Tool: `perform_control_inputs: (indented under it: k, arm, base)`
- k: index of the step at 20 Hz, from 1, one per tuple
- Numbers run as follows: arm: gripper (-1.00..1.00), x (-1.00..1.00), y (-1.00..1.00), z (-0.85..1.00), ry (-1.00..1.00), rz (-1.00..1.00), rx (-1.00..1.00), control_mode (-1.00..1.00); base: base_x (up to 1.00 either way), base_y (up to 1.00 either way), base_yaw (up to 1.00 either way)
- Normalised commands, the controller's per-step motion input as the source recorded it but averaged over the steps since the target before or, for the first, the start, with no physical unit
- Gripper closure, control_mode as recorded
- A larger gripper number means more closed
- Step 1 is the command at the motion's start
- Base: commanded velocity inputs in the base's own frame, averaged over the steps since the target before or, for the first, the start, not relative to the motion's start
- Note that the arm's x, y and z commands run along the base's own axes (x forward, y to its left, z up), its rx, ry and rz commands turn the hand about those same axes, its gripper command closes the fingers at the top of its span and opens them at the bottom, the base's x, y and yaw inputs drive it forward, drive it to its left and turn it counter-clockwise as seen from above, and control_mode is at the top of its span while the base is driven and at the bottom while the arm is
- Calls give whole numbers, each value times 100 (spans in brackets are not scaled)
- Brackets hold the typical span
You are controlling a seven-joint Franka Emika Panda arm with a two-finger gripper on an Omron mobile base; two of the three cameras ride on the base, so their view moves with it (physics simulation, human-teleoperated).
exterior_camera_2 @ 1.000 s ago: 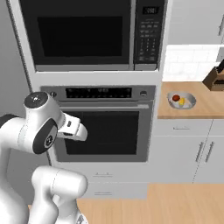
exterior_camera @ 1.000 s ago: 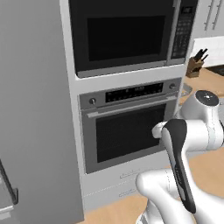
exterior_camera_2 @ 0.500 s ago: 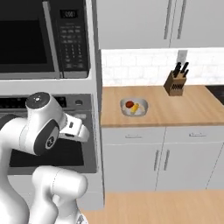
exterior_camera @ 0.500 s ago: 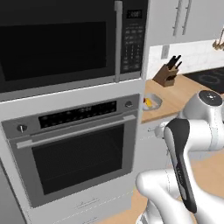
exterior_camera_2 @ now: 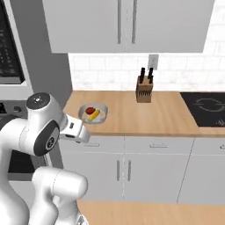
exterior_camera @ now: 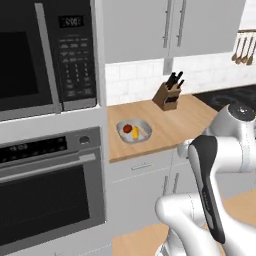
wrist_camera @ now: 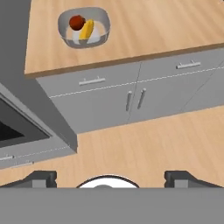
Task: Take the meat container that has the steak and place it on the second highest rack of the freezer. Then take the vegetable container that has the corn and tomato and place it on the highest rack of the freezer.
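Grey vegetable container (exterior_camera: 134, 132) holding the tomato (exterior_camera: 127, 128) and the corn (exterior_camera: 135, 132) side by side, on the wooden counter (exterior_camera: 165, 122) near its left end, knife block (exterior_camera: 169, 92) farther back, gripper (wrist_camera: 109, 178) fingers spread wide, holding nothing, above floor before the cabinets

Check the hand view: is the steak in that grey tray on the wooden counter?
No, the grey tray holds a yellow corn cob and a red tomato.
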Motion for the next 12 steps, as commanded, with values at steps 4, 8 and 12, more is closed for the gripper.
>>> perform_control_inputs:
  k: [4,8,12]
  arm:
    - [-100,0,0,0,0,0,0,100]
    - [-100,0,0,0,0,0,0,100]
    - [-100,0,0,0,0,0,0,100]
  base:
    - [82,-100,39]
    - [43,-96,36]
    - [3,-9,16]
